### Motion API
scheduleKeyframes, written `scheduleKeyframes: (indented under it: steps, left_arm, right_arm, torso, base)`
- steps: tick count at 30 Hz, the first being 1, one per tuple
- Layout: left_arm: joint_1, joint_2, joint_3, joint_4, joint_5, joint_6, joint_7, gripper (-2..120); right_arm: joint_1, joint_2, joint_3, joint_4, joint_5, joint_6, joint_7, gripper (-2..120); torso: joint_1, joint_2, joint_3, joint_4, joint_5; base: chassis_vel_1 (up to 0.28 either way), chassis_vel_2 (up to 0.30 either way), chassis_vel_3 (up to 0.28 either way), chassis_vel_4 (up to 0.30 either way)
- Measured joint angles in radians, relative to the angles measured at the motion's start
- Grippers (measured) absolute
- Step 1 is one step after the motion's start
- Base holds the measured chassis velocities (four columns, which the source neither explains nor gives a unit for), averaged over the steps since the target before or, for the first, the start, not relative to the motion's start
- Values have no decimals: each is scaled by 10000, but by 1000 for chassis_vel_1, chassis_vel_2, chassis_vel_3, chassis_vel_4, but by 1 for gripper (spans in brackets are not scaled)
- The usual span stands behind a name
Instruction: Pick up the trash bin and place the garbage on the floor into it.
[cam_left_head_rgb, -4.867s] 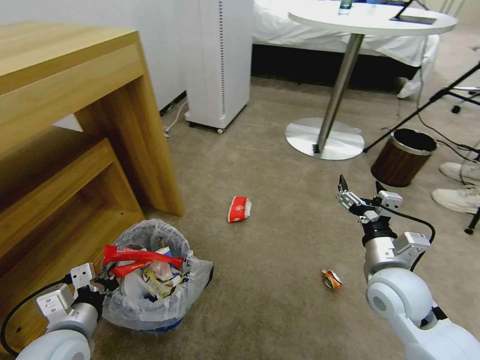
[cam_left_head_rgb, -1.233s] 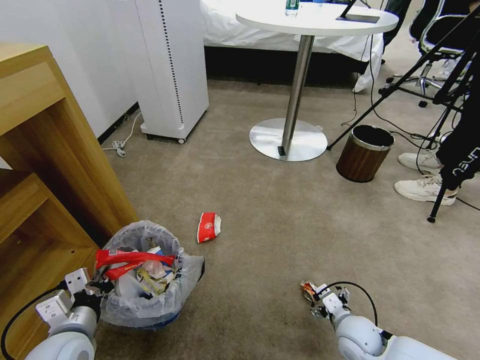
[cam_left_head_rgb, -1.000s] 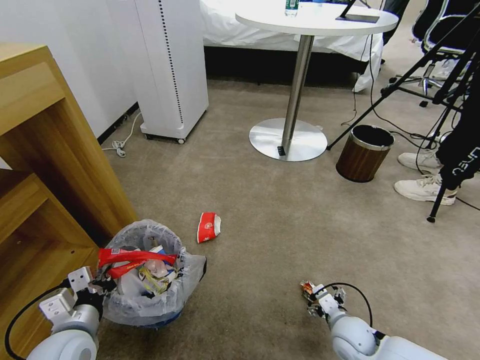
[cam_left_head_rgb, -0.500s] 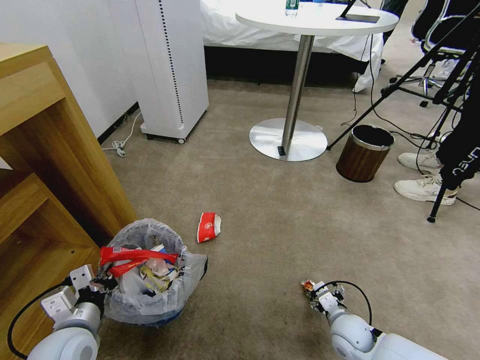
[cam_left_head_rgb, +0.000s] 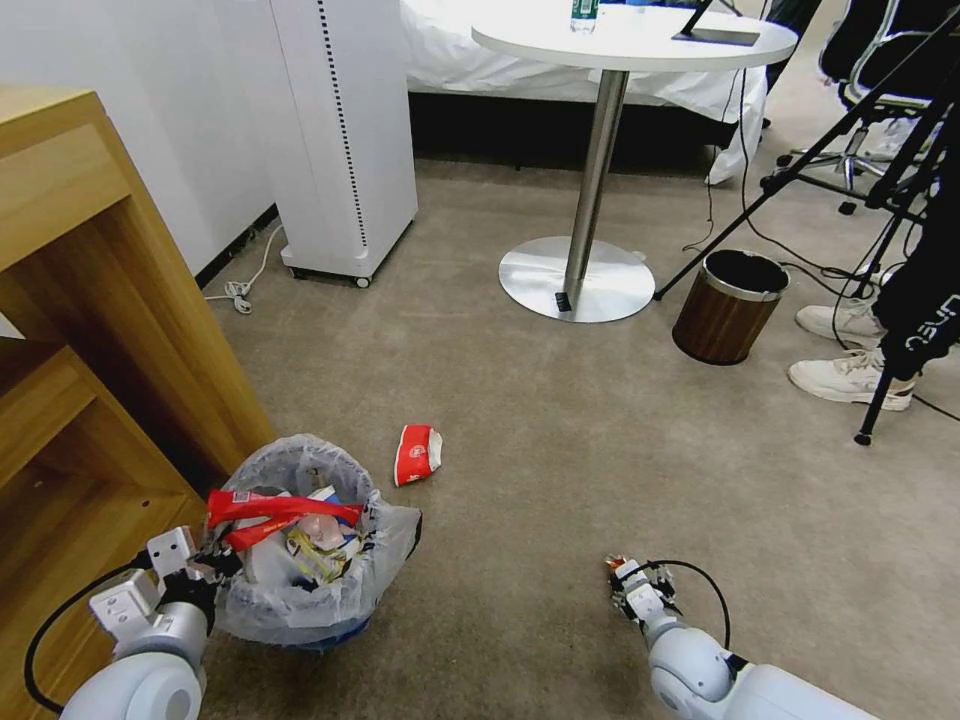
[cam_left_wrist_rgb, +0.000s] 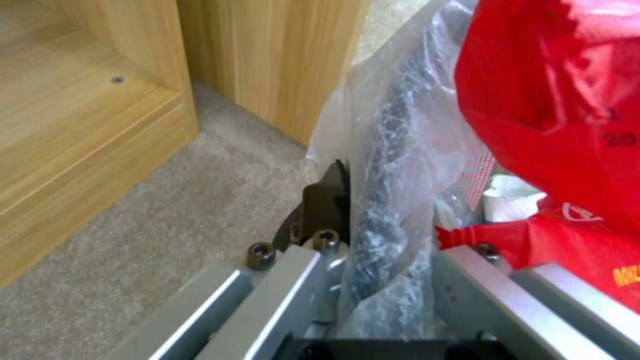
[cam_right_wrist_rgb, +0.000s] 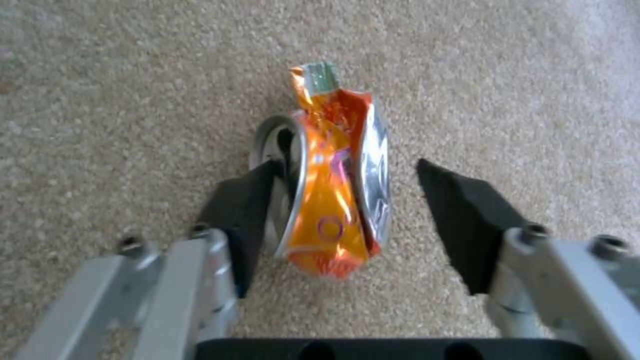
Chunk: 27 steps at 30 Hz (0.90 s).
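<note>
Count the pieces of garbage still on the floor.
2. A red-white cup lies on the carpet just beyond the bin; a crushed can sits between the right end effector's open fingers. More may be out of sight.

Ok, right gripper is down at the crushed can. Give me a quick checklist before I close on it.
1. Crushed can between the right gripper fingers: ok.
2. Right gripper open, one finger at the can, the other apart from it: ok.
3. Can lying on the carpet, nothing else between the fingers: ok.
4. Left gripper shut on the trash bin rim: ok.
5. Room in the bin for the can: cannot tell, red wrappers lie across the top.
</note>
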Motion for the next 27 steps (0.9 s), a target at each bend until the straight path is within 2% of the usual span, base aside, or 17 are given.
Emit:
scheduleKeyframes:
  steps: [1, 2, 5, 6, 9, 13, 19, 23, 26, 27]
  left_arm:
    - [-33, 0, 27, -12, -1, 0, 0, 1]
    - [-33, 0, 27, -12, -1, 0, 0, 1]
    - [-63, 0, 81, -16, -7, -1, 1, 1]
    - [-63, 0, 81, -16, -7, -1, 1, 1]
    - [-91, 6, 95, 10, -12, -1, 3, 1]
    - [-100, 26, 98, 51, -13, -4, 5, 1]
    - [-124, 38, 98, 89, -23, -19, 9, 1]
    - [-143, 29, 95, 175, -20, -50, 17, 1]
    - [-174, 25, 71, 203, -24, -50, 19, 1]
    - [-174, 25, 71, 203, -24, -50, 19, 1]
  right_arm:
    - [-8, -4, 3, 0, -22, 25, 11, 50]
    - [-8, -4, 3, 0, -22, 25, 11, 50]
    - [-22, -18, 16, -23, -80, 91, 14, 33]
    - [-22, -18, 16, -23, -80, 91, 14, 33]
    - [-34, 12, 22, -128, -184, 242, -4, 18]
    - [-63, 64, 28, -187, -291, 346, -9, 12]
    - [-77, 54, 82, -118, -308, 450, -15, 12]
    - [-111, -207, 353, 572, 40, 787, -139, 12]
    - [-125, -469, 635, 1392, 220, 1704, -468, 11]
    - [-125, -469, 635, 1392, 220, 1704, -468, 11]
  torso:
    - [0, 0, 0, 0, 0]
    - [0, 0, 0, 0, 0]
    - [0, -1, 0, 0, 0]
    - [0, -1, 0, 0, 0]
    - [1, 0, 0, 0, 0]
    - [0, 0, -1, 0, -1]
    - [0, -1, 0, -1, 3]
    - [0, 0, 0, 0, 0]
    - [0, 0, 0, -2, -1]
    - [0, 0, 0, -2, -1]
  base:
    - [0, 0, 0, 0]
    - [0, 0, 0, 0]
    - [0, 0, 0, 0]
    - [0, 0, 0, 0]
    - [0, 0, 0, 0]
    - [0, 0, 0, 0]
    - [0, 0, 0, 0]
    - [0, 0, 0, 0]
    - [0, 0, 0, 0]
    - [0, 0, 0, 0]
